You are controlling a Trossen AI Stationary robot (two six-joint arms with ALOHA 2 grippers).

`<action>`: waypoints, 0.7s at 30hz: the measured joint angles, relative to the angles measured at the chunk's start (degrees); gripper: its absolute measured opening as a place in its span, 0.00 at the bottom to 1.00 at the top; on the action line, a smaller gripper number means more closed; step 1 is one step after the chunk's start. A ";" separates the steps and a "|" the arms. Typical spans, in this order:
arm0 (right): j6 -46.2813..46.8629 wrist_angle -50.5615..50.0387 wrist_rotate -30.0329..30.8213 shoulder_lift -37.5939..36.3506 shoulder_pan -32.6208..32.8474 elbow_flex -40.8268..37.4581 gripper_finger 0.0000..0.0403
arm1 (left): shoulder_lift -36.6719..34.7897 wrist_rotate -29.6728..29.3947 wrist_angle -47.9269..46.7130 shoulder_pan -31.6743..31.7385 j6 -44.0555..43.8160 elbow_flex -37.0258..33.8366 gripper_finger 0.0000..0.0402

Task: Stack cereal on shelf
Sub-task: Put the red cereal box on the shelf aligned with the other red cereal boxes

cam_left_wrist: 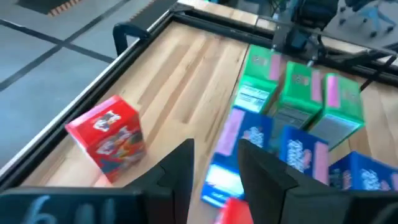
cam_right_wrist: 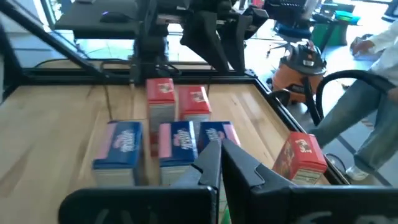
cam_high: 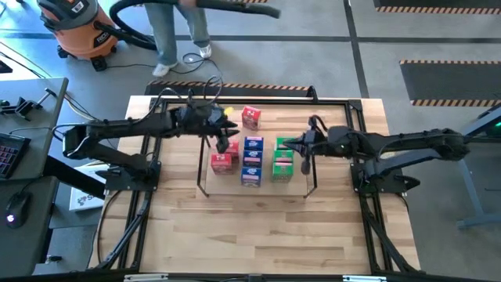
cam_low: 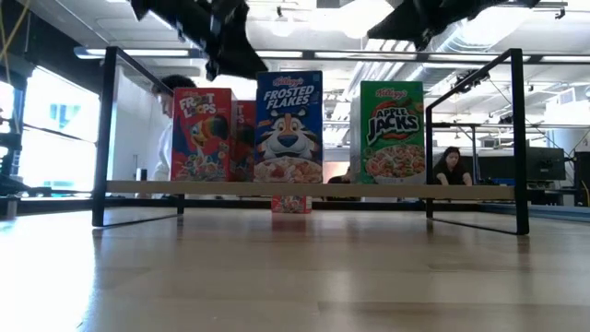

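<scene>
Low view, left to right: red cereal boxes [cam_low: 205,135], blue boxes [cam_low: 289,126] and green boxes [cam_low: 392,131] on the shelf [cam_low: 304,189]. Left gripper [cam_high: 225,146] above the red boxes, fingers partly apart; right gripper [cam_high: 306,165] fingers closed, holding nothing.

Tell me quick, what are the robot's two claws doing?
Left gripper: over the red cereal boxes; grip cannot be told.
Right gripper: shut, holding nothing.
</scene>
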 joint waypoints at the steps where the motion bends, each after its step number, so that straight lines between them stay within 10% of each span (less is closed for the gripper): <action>1: 0.00 0.09 -0.87 0.38 -1.06 0.01 0.00 | 0.35 1.92 0.06 1.70 1.03 -0.04 0.27; 21: 1.42 5.32 -13.59 19.60 -20.14 7.09 0.20 | 2.10 19.57 16.72 16.94 13.05 -8.63 0.00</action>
